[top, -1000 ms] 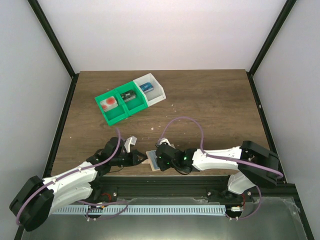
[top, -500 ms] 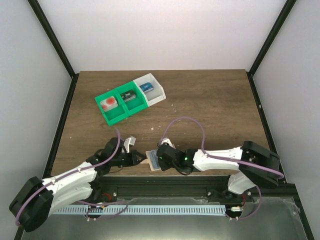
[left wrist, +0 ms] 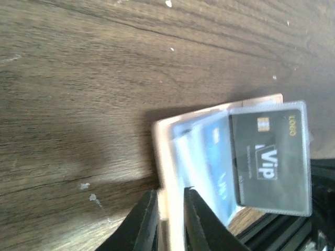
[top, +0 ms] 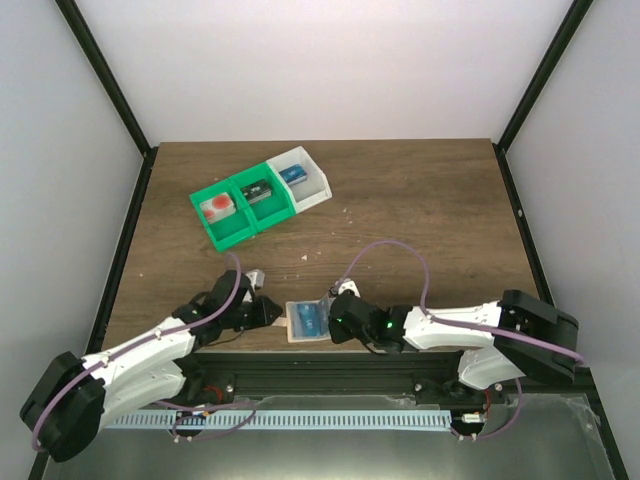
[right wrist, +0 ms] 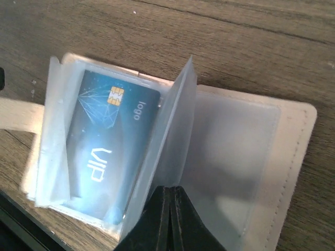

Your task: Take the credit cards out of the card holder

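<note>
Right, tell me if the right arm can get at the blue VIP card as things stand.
Probably not yet. The right gripper is shut on a clear sleeve page of the card holder, and the blue card sits inside the pocket beside it; it would have to let go first.

Bench point(top: 420, 200): wood-grain top, matt, slightly rough, a few white flecks.
Card holder point(right wrist: 298, 157): cream cover, soft and matt, looks like leatherette. Its inner sleeves point(right wrist: 178, 115) are frosted clear plastic, smooth, semi-gloss.
Blue card point(right wrist: 104, 151): glossy plastic with a gold metallic chip.
Dark card point(left wrist: 272, 157): plastic, satin look under its clear sleeve.
Green bins point(top: 232, 238) and white bin point(top: 318, 192): moulded plastic, smooth, light sheen.
Left tool point(left wrist: 168, 194) and right tool point(right wrist: 168, 191): black plastic fingers, matt.
Cables point(top: 392, 243): smooth lilac sheath.
</note>
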`<state>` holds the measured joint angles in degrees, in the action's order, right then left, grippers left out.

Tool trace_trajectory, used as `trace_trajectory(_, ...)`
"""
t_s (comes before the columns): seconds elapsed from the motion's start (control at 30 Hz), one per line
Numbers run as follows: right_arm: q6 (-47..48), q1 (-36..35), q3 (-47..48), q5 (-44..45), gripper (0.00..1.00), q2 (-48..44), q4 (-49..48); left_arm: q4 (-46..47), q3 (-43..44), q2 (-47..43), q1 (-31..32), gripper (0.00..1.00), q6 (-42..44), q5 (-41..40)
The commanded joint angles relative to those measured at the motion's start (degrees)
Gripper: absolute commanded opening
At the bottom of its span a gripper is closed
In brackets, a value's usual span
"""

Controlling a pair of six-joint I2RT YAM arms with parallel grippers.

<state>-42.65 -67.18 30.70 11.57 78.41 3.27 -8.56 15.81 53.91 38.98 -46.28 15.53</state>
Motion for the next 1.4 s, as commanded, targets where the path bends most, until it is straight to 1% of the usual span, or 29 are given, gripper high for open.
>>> trace_trajectory(0.0,-2.4,0.9,-1.9,-1.5,0.01,-1.8,-4.7,-4.2,5.2,-0.2,-0.2,0.24,1.0,-1.5)
trace_trajectory(0.03,-2.6,1.0,-2.1,-1.7,0.0,-1.9,-5.4,-3.8,6.1,-0.6,-0.2,0.28,1.1,-0.6)
trace_trajectory(0.1,-2.8,1.2,-2.3,-2.1,0.02,-2.0,-6.3,-1.7,7.1,-1.3,0.0,0.34,1.2,1.5)
trace_trajectory(0.2,-3.1,1.6,-2.4,-2.9,0.03,-1.5,-7.2,3.0,7.2,-0.7,0.1,0.36,0.2,5.1)
trace_trajectory(0.27,-3.2,1.7,-2.5,-3.3,0.04,-1.0,-7.5,6.5,6.2,1.2,0.2,0.33,-0.8,7.4)
trace_trajectory(0.37,-3.5,1.7,-2.6,-3.7,0.06,-0.6,-7.4,13.2,3.9,5.0,0.7,0.26,-3.2,11.4)
trace_trajectory(0.43,-3.7,1.8,-2.6,-3.5,0.09,-0.7,-7.2,17.3,2.5,7.5,1.0,0.21,-4.3,13.3)
trace_trajectory(0.53,-3.7,1.8,-2.8,-3.0,0.13,-1.0,-6.8,21.7,1.2,10.7,1.1,0.14,-5.4,14.8)
trace_trajectory(0.6,-3.5,1.8,-2.6,-2.6,0.15,-0.9,-6.2,23.3,1.3,12.2,1.1,0.12,-5.7,15.6)
trace_trajectory(0.73,-3.4,1.7,-2.3,-1.4,0.19,-0.9,-4.9,25.2,1.6,13.6,1.2,0.11,-6.2,16.1)
trace_trajectory(0.93,-3.7,1.7,-1.4,0.3,0.22,-1.9,-1.7,31.2,0.7,17.6,1.9,0.11,-9.6,17.0)
trace_trajectory(1.13,-4.0,1.7,-1.6,1.8,0.27,-7.9,3.1,32.5,4.9,23.6,4.7,0.09,-9.0,16.5)
trace_trajectory(1.3,-5.5,1.7,-1.3,2.2,0.36,-14.3,8.8,34.3,6.4,27.0,5.9,0.08,-8.9,16.1)
trace_trajectory(1.37,-5.9,1.7,-1.3,1.3,0.36,-16.5,9.8,33.9,6.9,28.0,5.9,0.08,-8.4,15.5)
